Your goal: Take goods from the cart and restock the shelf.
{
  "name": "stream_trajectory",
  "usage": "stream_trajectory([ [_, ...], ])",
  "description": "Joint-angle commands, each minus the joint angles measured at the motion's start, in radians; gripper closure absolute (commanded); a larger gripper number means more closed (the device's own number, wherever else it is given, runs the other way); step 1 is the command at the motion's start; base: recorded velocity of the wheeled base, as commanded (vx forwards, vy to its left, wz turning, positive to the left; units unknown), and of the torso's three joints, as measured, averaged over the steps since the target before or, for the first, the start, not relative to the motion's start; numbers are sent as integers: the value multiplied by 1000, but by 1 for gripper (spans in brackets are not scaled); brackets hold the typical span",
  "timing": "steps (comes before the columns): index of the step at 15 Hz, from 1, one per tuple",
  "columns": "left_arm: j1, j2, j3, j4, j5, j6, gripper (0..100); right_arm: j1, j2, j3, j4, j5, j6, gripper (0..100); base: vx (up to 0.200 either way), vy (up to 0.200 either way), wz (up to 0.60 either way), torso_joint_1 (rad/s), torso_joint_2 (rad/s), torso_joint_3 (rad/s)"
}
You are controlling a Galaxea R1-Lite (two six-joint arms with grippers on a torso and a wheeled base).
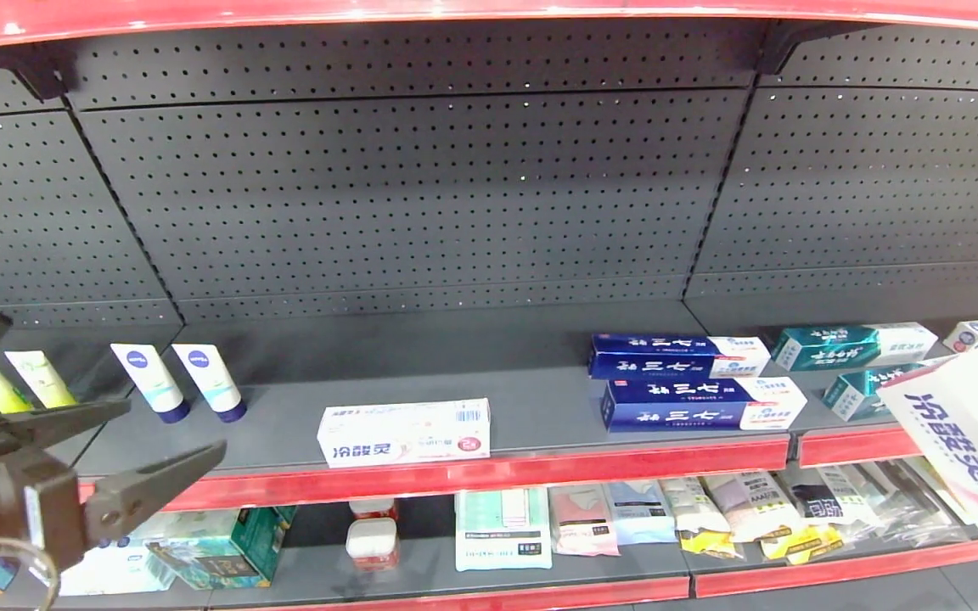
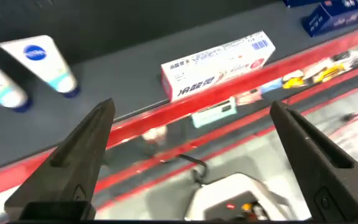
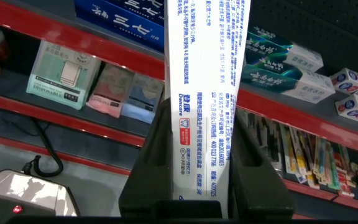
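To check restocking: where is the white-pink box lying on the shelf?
Head view: the white-pink box lies at the front edge of the shelf, left of centre, between the white tubes and the blue boxes.

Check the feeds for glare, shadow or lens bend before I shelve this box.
Head view: glare spots on the glossy red top fascia; lens bend bows the red shelf lip. Left wrist view: light streaks along that lip. Right wrist view: the held white cardboard toothpaste box is evenly lit, no glare.

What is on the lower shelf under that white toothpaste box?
Small red-and-white tubs and a pale green pack. The red shelf edge hides whatever lies farther back.
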Motion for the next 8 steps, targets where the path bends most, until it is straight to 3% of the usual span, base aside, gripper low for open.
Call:
stream_trajectory([
  [1, 0, -204, 53, 48, 12, 109, 0, 1, 28, -8, -4, 4, -8, 100, 0, 0, 0, 0, 0, 0],
  [3, 2, -267, 76, 74, 21, 115, 0, 1, 47, -25, -5, 24, -25, 100, 0, 0, 0, 0, 0, 0],
  [6, 3, -439, 81, 223, 44, 115, 0, 1, 87, -61, -8, 35, -47, 100, 0, 0, 0, 0, 0, 0],
  [8, 3, -500, 89, 261, 73, 114, 0, 1, 97, -64, -8, 35, -47, 100, 0, 0, 0, 0, 0, 0],
])
